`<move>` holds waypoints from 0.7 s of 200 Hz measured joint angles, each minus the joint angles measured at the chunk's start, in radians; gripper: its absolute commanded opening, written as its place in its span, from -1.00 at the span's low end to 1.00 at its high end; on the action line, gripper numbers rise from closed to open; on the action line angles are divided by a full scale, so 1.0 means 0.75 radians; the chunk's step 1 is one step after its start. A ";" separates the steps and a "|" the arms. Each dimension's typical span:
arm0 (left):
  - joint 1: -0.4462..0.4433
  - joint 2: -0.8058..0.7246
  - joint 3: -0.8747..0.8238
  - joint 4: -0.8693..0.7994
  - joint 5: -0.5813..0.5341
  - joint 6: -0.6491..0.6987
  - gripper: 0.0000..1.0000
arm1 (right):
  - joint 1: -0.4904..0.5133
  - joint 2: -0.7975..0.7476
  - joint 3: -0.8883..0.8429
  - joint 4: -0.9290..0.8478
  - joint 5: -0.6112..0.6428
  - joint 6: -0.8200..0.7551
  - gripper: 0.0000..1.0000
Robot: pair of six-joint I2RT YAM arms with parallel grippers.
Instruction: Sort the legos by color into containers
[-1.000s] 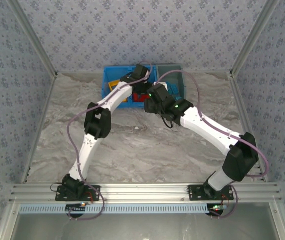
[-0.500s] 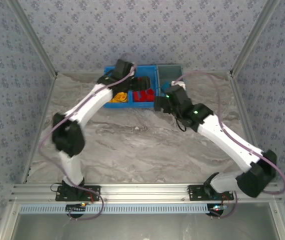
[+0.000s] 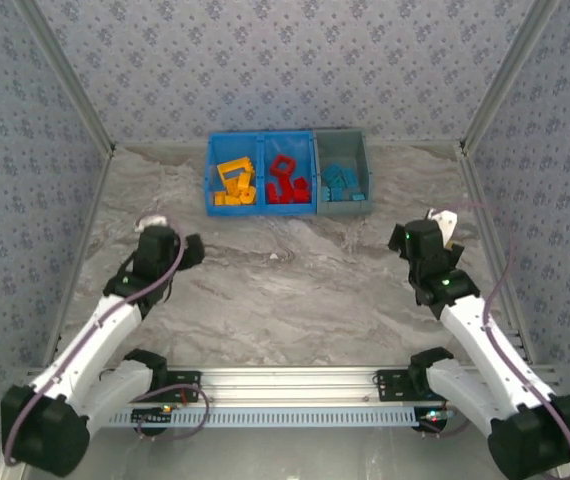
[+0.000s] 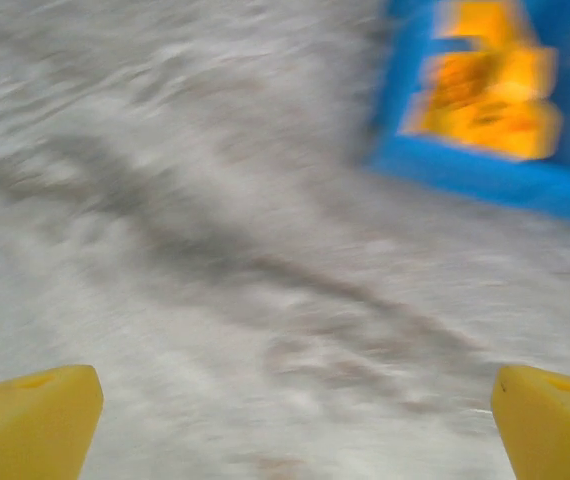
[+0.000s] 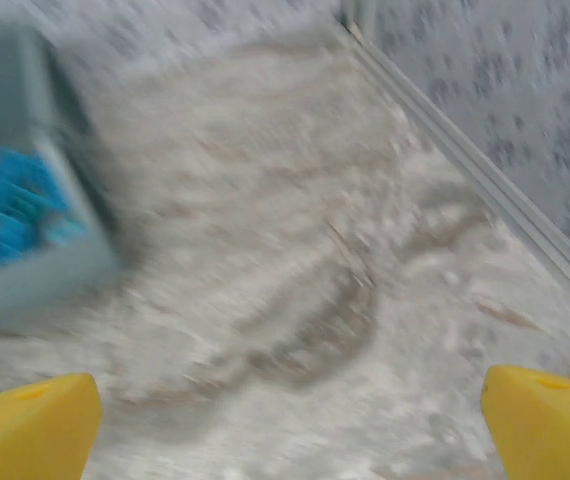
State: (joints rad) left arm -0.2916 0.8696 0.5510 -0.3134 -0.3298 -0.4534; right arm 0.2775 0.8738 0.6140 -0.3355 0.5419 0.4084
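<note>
Top external view: we saw both arms withdrawn from the joined blue-and-grey plastic bins (image 3: 261,209) at the tabletop's far edge, left gripper (image 4: 295,425) and right gripper (image 5: 290,425) spread empty, small red, yellow and blue plastic legos (image 3: 285,187) colour-sorted inside, so seemingly finished.

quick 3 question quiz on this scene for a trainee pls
1. What colour are the bricks in the grey bin? A red, B blue, C yellow.
2. True or false: the left claw and the right claw each hold a brick.
3. Fill in: the red bricks lie in the ____ one of the three bins.

Key: 1 B. 2 false, both claws are open and empty. 3 middle.
</note>
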 measured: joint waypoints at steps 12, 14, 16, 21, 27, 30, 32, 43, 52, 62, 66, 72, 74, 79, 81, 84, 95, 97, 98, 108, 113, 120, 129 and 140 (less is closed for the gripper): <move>0.074 -0.030 -0.119 0.036 -0.039 0.045 0.99 | -0.023 0.021 -0.124 0.087 -0.014 -0.055 1.00; 0.084 -0.031 -0.132 0.041 -0.045 0.055 0.99 | -0.028 0.023 -0.141 0.102 -0.017 -0.064 1.00; 0.094 -0.031 -0.142 0.043 -0.051 0.064 0.99 | -0.031 0.025 -0.153 0.112 -0.019 -0.071 1.00; 0.112 -0.024 -0.156 0.049 -0.063 0.091 0.99 | -0.040 0.034 -0.185 0.145 -0.029 -0.091 1.00; 0.131 -0.009 -0.160 0.063 -0.076 0.125 0.99 | -0.055 0.045 -0.215 0.199 -0.041 -0.114 1.00; 0.139 0.001 -0.160 0.083 -0.082 0.145 0.99 | -0.063 0.051 -0.225 0.222 -0.046 -0.123 1.00; 0.143 0.012 -0.160 0.101 -0.086 0.159 0.99 | -0.070 0.058 -0.230 0.239 -0.048 -0.129 1.00; 0.160 0.069 -0.157 0.198 -0.102 0.218 0.99 | -0.103 0.096 -0.237 0.318 -0.067 -0.161 1.00; 0.180 0.143 -0.153 0.289 -0.105 0.261 0.99 | -0.127 0.141 -0.235 0.397 -0.082 -0.187 1.00; 0.208 0.246 -0.147 0.390 -0.103 0.294 0.99 | -0.149 0.195 -0.234 0.478 -0.097 -0.212 1.00; 0.219 0.285 -0.144 0.422 -0.103 0.303 0.99 | -0.158 0.221 -0.234 0.516 -0.104 -0.224 1.00; 0.239 0.354 -0.137 0.470 -0.099 0.315 0.99 | -0.173 0.264 -0.233 0.570 -0.120 -0.240 1.00; 0.246 0.378 -0.134 0.487 -0.099 0.317 0.99 | -0.179 0.280 -0.233 0.586 -0.126 -0.244 1.00; 0.260 0.434 -0.125 0.523 -0.094 0.328 0.99 | -0.194 0.318 -0.231 0.626 -0.137 -0.257 1.00; 0.267 0.458 -0.120 0.536 -0.090 0.332 0.99 | -0.199 0.330 -0.230 0.636 -0.142 -0.257 1.00; 0.274 0.488 -0.114 0.556 -0.086 0.338 0.99 | -0.211 0.356 -0.227 0.661 -0.151 -0.266 1.00; 0.299 0.611 -0.081 0.623 -0.070 0.361 0.99 | -0.245 0.441 -0.224 0.738 -0.176 -0.288 1.00; 0.302 0.631 -0.073 0.632 -0.064 0.365 0.99 | -0.252 0.457 -0.224 0.754 -0.183 -0.291 1.00; 0.303 0.639 -0.070 0.635 -0.062 0.368 0.99 | -0.256 0.470 -0.224 0.765 -0.187 -0.294 1.00; 0.313 0.734 -0.022 0.669 -0.034 0.396 0.99 | -0.284 0.548 -0.224 0.837 -0.214 -0.312 1.00; 0.316 0.773 0.002 0.692 -0.018 0.410 0.99 | -0.296 0.588 -0.223 0.871 -0.231 -0.326 1.00; 0.319 0.816 0.031 0.731 0.007 0.432 0.99 | -0.308 0.633 -0.219 0.899 -0.255 -0.343 1.00; 0.319 0.856 0.061 0.780 0.035 0.459 0.99 | -0.319 0.683 -0.209 0.926 -0.288 -0.370 1.00; 0.325 0.889 0.081 0.851 0.065 0.486 0.99 | -0.328 0.729 -0.187 0.955 -0.321 -0.405 1.00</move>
State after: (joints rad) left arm -0.0479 1.5364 0.6121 0.3248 -0.2810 -0.0887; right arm 0.0315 1.4204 0.4736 0.3805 0.3012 0.1047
